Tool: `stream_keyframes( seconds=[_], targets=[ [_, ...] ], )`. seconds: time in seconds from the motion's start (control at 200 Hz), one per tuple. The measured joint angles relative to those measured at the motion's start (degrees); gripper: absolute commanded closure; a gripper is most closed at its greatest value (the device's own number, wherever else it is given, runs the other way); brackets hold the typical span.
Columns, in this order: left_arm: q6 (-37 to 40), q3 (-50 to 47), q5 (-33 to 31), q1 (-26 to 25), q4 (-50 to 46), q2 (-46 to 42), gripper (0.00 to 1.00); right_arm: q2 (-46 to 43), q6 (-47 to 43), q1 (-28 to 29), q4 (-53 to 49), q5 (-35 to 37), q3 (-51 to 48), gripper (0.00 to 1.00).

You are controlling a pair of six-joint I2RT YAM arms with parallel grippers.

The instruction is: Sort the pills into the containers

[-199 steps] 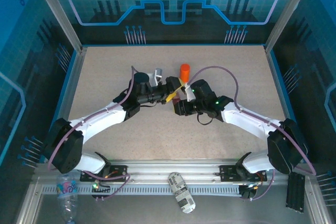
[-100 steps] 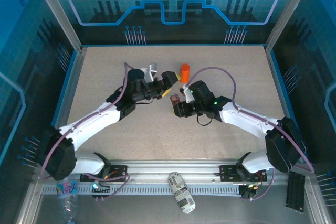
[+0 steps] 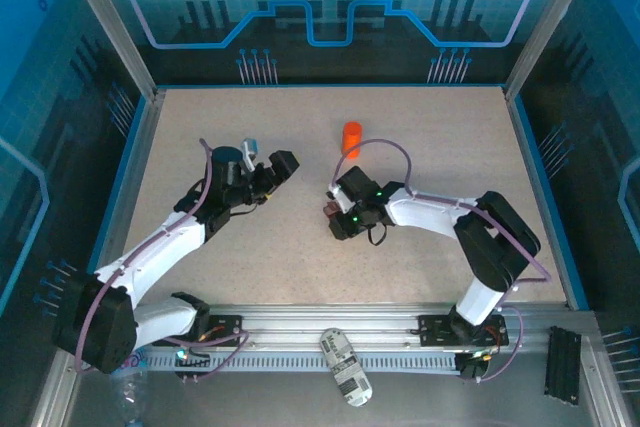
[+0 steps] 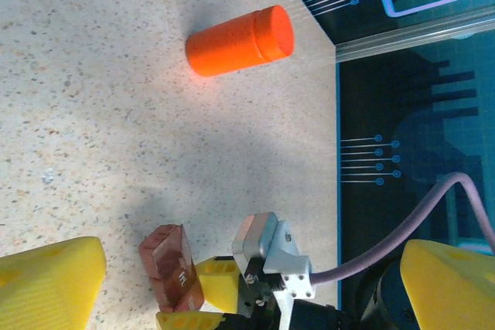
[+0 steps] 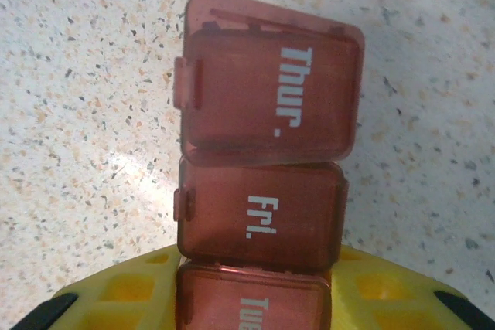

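- Left gripper: hanging wide open, holding nothing.
- Right gripper: gripping the box by one end.
- Bottle: sitting on the table beyond the box, apart.

Tabletop was bare btwn left gripper & right gripper, w/ room to pass. Orange bottle stood near, behind the right one; pill box in its closed jaws blocked centre-right.

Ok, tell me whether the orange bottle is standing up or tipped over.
Upright: in the top view the orange bottle stands on its base, round cap uppermost.
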Motion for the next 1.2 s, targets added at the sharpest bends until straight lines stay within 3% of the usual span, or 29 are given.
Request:
stream_keyframes(
  seconds=[0.26,0.43,0.565,1.201],
  targets=[
    [0.85,-0.37,0.02,-0.02,-0.22,0.48,0.01,3.69,-3.63,2.16,-1.64,5.31,1.66,0.49],
    [0.85,-0.37,0.04,-0.02,-0.20,1.75,0.01,3.93,-4.31,2.16,-2.05,6.75,1.66,0.29],
    [0.85,-0.37,0.07,-0.02,-0.20,2.05,0.01,3.85,-4.04,2.16,-2.49,7.74,1.66,0.23],
    [0.83,-0.37,1.55,-0.02,-0.13,4.00,0.01,0.42,-1.14,-0.50,-3.39,9.07,-1.75,0.22]
  ],
)
